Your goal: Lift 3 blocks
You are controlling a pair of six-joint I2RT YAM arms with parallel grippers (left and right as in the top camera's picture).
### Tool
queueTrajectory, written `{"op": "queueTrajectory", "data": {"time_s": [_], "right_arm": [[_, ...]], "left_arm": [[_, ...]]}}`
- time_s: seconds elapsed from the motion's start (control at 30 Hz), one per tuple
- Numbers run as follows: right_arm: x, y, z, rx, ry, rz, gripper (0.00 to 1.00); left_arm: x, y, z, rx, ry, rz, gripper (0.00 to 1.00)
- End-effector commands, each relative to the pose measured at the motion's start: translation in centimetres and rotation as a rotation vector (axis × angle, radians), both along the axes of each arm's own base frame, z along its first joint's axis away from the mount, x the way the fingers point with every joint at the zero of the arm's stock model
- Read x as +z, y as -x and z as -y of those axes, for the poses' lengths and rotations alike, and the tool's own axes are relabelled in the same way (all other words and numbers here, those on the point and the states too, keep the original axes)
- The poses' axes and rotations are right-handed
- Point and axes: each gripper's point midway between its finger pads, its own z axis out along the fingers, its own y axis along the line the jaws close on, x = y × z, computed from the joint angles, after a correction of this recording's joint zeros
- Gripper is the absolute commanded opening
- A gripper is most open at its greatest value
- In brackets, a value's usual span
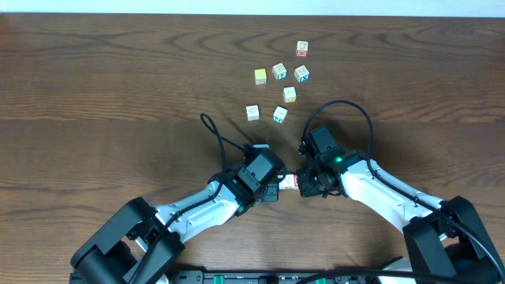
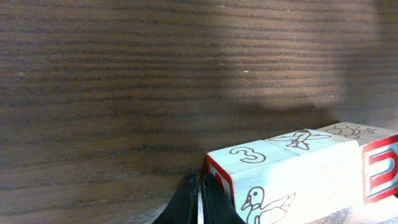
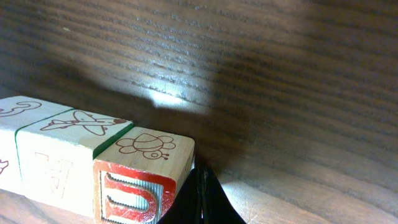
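Blocks (image 2: 292,168) are lined up three in a row, end to end, low and centre in the overhead view, sandwiched between the two claws. Left wrist cam has them at the lower right: the 3 block (image 2: 249,155) with a duck on its side, the plane block (image 2: 301,140) in the middle, and the red U block (image 2: 379,171) at the far end.

Left gripper (image 2: 199,190) has its fingers pressed flat together with nothing between them, tip right up against the 3 block's end. Right gripper (image 3: 202,183) is the same deal: pinched closed, tip against the red U block.

Can't tell if the row is off the table (image 1: 118,79). Loose cubes (image 1: 289,94) sit well apart, toward the upper middle of the overhead.
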Motion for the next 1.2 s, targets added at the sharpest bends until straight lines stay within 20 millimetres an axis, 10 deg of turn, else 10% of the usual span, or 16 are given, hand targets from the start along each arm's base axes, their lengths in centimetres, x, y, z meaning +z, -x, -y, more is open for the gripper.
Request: {"op": "queueTrajectory", "data": {"time_s": [0.0,1.17], "right_arm": [[1.1,1.1,-4.1,0.084,-0.139,-0.047,0.01],[2.4,1.1,-5.3,0.057,-0.200,-0.085,0.01]], "left_arm": [[-0.1,2.4,3.1,-0.113,0.081,-0.087,0.07],[3.8,1.7,3.6,-0.120,0.125,-0.026,0.07]]}}
